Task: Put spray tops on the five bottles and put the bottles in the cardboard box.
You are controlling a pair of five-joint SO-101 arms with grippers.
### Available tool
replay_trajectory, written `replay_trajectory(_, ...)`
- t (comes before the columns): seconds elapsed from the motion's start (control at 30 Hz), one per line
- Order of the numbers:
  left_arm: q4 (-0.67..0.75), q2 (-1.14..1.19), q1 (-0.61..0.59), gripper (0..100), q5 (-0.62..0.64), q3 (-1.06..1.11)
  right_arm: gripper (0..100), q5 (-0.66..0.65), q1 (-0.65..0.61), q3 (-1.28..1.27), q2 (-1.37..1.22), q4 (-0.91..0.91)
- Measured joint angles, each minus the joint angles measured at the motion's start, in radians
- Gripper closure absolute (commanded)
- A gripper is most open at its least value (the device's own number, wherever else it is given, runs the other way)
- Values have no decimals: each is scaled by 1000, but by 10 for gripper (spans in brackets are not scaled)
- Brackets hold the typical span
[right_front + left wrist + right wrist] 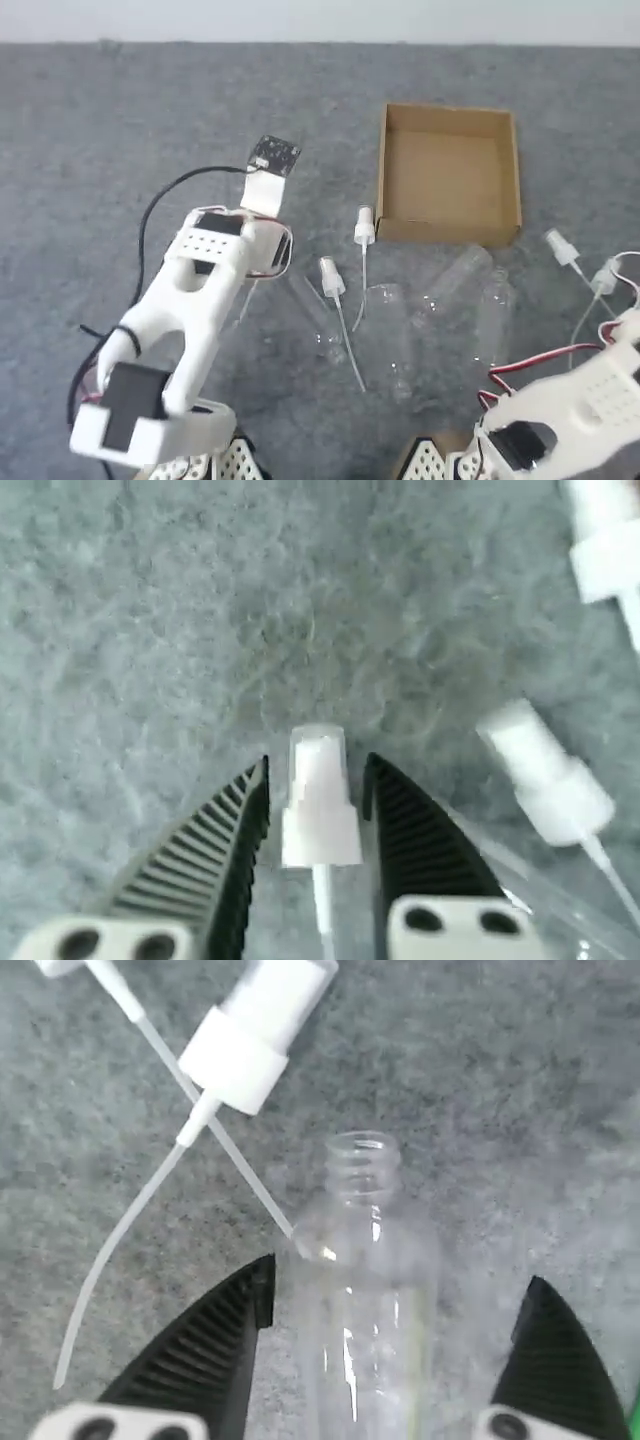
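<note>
My left gripper [317,763] is partly open around a white spray top [322,810], whose thin tube hangs down between the ridged black fingers [225,830]. Two more spray tops [545,780] lie just beyond it on the carpet. In the high view the left arm [200,290] stands left of the clear bottles [385,330]. My right gripper [398,1275] is open and straddles a clear uncapped bottle [365,1260] lying on its side. Another spray top [245,1045] lies next to that bottle's neck. The cardboard box [447,232] sits open at the back.
Clear bottles [497,310] lie side by side on the grey carpet in front of the box. Loose spray tops [362,228] [330,275] lie left of them, and two more [560,245] lie at the far right near the right arm [575,395].
</note>
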State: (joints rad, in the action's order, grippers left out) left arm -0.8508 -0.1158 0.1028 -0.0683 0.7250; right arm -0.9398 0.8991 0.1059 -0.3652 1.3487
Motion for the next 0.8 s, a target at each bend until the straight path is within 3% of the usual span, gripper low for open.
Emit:
replay_trajectory(0.2, -41, 18, -8, 828, 0, -92, 688, 58, -18, 0, 100, 48)
replay_trajectory(0.37, -110, -104, -63, 827, 31, -84, 819, 184, -89, 0, 178, 77)
replay_trajectory(0.63, -222, -508, -144, 826, -48, 180, 898, 371, -285, 0, 175, 83)
replay_trajectory(0.8, -252, -756, -272, 823, -141, 345, 848, 497, -310, 6, 91, 12)
